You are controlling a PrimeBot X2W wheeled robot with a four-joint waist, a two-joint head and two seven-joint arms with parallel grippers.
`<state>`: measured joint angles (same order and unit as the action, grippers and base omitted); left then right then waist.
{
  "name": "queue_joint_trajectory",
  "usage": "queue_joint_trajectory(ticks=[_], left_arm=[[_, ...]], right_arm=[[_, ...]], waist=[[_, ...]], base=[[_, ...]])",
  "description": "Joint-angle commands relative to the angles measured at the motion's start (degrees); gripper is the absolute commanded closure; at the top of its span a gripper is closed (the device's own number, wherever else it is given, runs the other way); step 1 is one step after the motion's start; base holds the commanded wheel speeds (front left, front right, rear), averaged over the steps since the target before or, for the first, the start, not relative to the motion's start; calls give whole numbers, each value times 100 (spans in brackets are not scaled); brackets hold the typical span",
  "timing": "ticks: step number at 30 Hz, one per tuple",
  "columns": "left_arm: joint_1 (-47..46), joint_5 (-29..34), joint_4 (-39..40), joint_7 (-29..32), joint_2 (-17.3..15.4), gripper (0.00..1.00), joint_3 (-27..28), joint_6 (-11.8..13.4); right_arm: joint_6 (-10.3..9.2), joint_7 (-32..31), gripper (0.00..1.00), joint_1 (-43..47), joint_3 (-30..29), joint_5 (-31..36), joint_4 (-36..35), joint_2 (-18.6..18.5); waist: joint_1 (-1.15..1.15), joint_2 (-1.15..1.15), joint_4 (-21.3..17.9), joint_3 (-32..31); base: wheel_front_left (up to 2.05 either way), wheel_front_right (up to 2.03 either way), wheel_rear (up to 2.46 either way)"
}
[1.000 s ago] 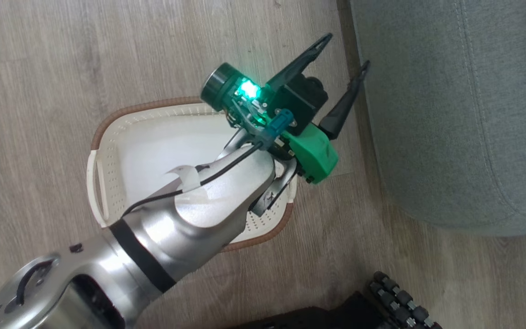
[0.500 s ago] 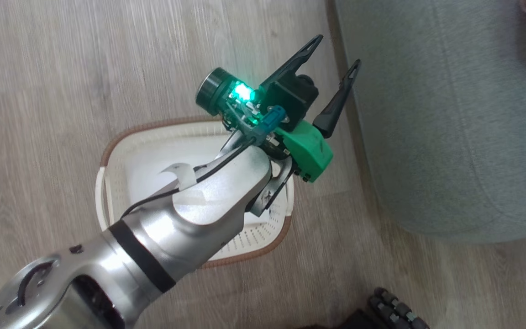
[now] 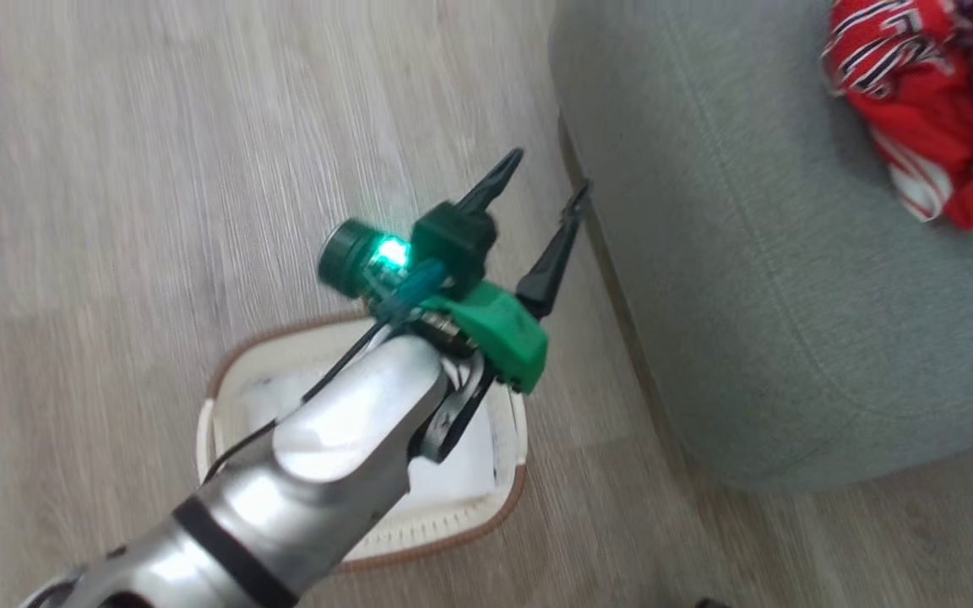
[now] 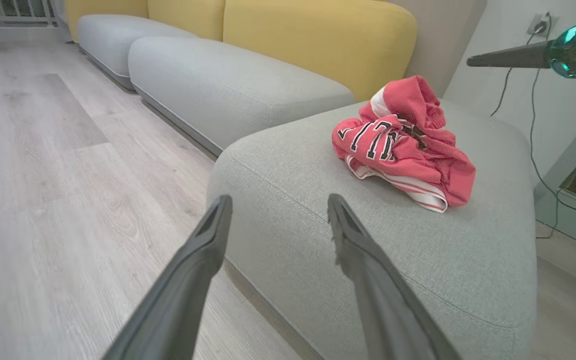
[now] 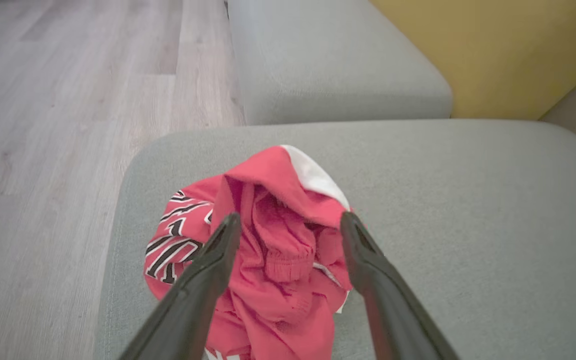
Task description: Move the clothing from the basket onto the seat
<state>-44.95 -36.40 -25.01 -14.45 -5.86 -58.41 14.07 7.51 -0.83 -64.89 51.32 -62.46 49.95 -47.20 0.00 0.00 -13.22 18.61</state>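
Clothing (image 3: 943, 110) heaped on seat (image 3: 748, 295), basket (image 3: 453, 530) on floor (image 3: 157, 169), left tool (image 3: 550, 171) spread wide, right tool (image 5: 290, 217) likewise

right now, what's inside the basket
In the basket, bare white liner shows at its left and right ends. The left arm crosses over its middle, hiding that part.

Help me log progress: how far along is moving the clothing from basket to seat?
Done: the red clothing lies heaped on the seat, and the basket shows bare white liner where the left arm doesn't cover it. In hand: nothing; the left gripper and right gripper are both open and empty. Left: probably nothing, unless something hides under the arm.
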Motion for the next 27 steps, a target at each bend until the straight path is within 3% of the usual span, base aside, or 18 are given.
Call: queue_joint_trajectory(ticks=[1, 11, 18, 22, 27], left_arm=[[64, 70, 286, -54, -146, 0, 301, -23], [1082, 193, 1018, -54, -626, 0, 1019, 46], [1749, 225, 1461, -54, -913, 0, 1516, 167], [2118, 305, 1720, -54, -1095, 0, 1907, 301], [2534, 398, 1944, -54, -1193, 0, 2263, 376]], right_arm=[[-2, 173, 0, 226, 107, -75, -164, -302], [-2, 1244, 0, 772, 303, -280, -828, -443], [-2, 1565, 0, 1402, -76, -258, -1069, -413], [-2, 1579, 0, 1949, -947, 71, -1438, -294], [-2, 1581, 0, 3041, -2420, 839, -2089, 126]], waist=[[0, 0, -25, -437], [0, 0, 169, -1245], [0, 0, 387, -1571], [0, 0, 531, -1672], [0, 0, 714, -1756]], base=[[0, 0, 0], [0, 0, 0], [0, 0, 0], [0, 0, 0], [0, 0, 0]])
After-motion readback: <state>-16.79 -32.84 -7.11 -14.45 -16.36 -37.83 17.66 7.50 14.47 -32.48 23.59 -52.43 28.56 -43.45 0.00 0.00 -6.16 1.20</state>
